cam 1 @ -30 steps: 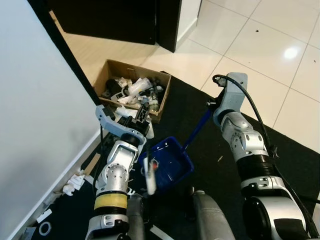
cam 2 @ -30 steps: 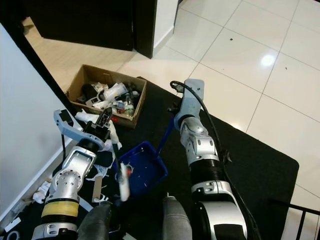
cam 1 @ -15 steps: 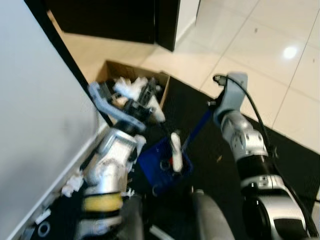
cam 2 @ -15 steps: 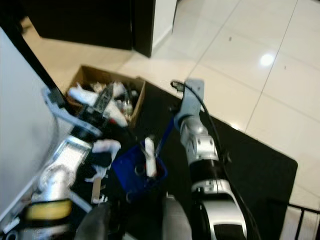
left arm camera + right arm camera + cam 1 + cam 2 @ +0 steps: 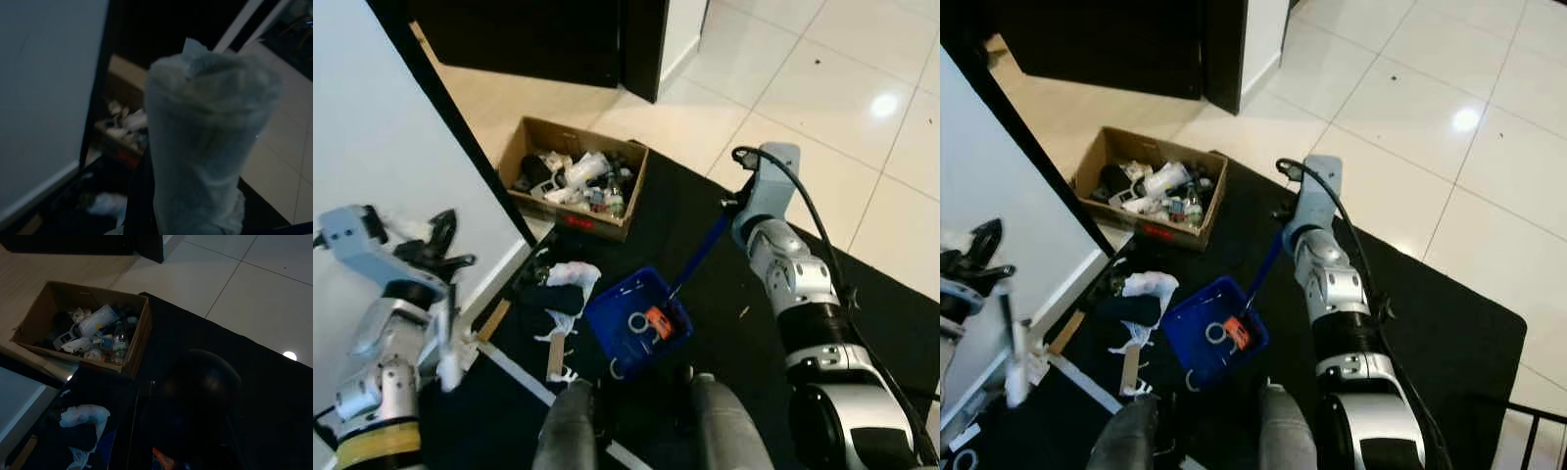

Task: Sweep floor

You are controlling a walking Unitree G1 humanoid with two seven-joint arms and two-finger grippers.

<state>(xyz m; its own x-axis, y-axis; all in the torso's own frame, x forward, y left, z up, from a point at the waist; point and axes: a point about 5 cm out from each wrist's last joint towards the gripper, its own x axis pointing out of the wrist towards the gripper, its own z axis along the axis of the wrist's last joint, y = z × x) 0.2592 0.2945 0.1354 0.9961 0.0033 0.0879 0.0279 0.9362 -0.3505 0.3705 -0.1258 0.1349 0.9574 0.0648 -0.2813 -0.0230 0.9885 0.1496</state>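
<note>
Your right gripper [image 5: 736, 204], fingers hidden, met the blue handle of the dustpan [image 5: 636, 318] at centre frame. The pan lay on the black mat [image 5: 724, 294] and contained an orange scrap [image 5: 658, 323]. At far left, your left gripper [image 5: 435, 240] clasped a white wrapped stick [image 5: 210, 142]. No writing was legible. A cardboard box [image 5: 576, 176] of litter sat at upper centre beside cream tiles [image 5: 832, 78].
</note>
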